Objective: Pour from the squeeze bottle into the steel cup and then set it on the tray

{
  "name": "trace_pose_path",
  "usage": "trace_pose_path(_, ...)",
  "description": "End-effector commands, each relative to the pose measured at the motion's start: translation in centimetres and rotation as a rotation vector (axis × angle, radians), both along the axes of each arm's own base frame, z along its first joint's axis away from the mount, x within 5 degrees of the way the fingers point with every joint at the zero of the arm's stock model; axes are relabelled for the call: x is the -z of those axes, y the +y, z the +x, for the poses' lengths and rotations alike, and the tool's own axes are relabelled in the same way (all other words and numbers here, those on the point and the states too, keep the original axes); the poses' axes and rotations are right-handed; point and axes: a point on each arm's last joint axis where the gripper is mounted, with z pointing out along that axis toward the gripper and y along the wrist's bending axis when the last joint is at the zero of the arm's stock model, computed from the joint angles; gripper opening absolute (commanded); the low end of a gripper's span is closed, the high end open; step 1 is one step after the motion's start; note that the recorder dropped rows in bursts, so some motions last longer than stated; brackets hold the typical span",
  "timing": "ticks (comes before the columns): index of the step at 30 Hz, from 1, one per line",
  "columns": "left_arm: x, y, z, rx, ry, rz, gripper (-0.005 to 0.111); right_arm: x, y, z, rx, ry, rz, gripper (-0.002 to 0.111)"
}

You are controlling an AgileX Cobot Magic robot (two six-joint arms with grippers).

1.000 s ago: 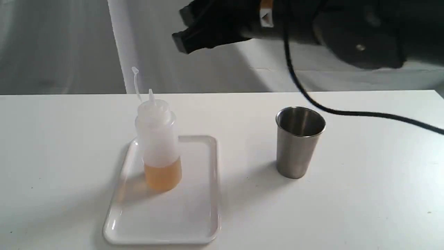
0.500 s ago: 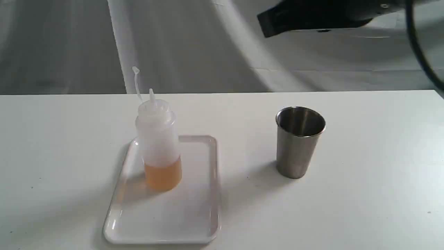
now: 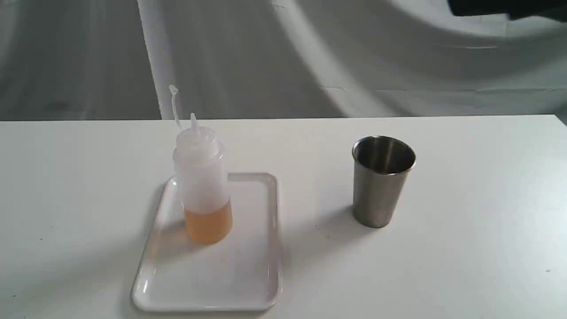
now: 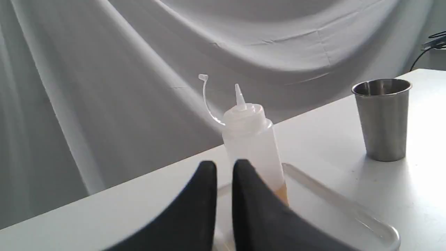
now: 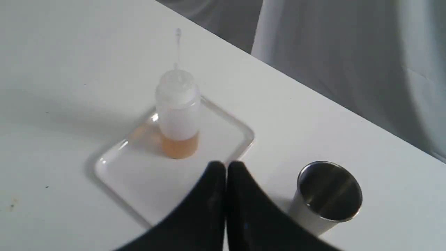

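The squeeze bottle [image 3: 202, 186] stands upright on the white tray [image 3: 248, 274], amber liquid in its lower part, cap strap sticking up. It also shows in the wrist views as the bottle [image 4: 252, 139] and the bottle [image 5: 177, 111] on the tray [image 5: 139, 174]. The steel cup [image 3: 382, 179] stands upright on the table to the right of the tray, apart from it. My left gripper [image 4: 224, 165] is shut and empty, well away from the bottle. My right gripper [image 5: 225, 165] is shut and empty, high above the table; only a dark bit of that arm [image 3: 505, 9] shows at the top right.
The white table [image 3: 465, 248] ends at a back edge before a grey draped cloth [image 3: 310, 57]. The cup [image 5: 329, 197] sits beside the tray's corner in the right wrist view. A cable [image 4: 432, 43] hangs at the far table end.
The right arm has swung up and to the right, almost out of the exterior view, taking its cable with it. Bottle, tray and cup have not moved.
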Motion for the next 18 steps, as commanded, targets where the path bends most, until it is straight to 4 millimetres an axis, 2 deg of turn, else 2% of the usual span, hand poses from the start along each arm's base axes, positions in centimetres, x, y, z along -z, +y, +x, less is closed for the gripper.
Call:
trace_pose_path(1,0.1,0.0,0.0,0.000,0.004,-0.004,0.008,-0.9,-0.9,-2.4,-0.029,0.003,0.027,0.000)
trace_pose_path(9,0.1,0.0,0.0,0.000,0.004,-0.004,0.008,-2.3,-3.4,-7.1,-0.030,-0.045,0.061,0.000)
trace_pose_path(16,0.1,0.0,0.0,0.000,0.004,-0.004,0.008,-3.3,-5.1,-9.8,-0.025,-0.134,0.080,0.000)
trace_pose_path(18,0.1,0.0,0.0,0.000,0.004,-0.004,0.008,-3.3,-5.2,-9.9,-0.037,-0.154,0.060,0.000)
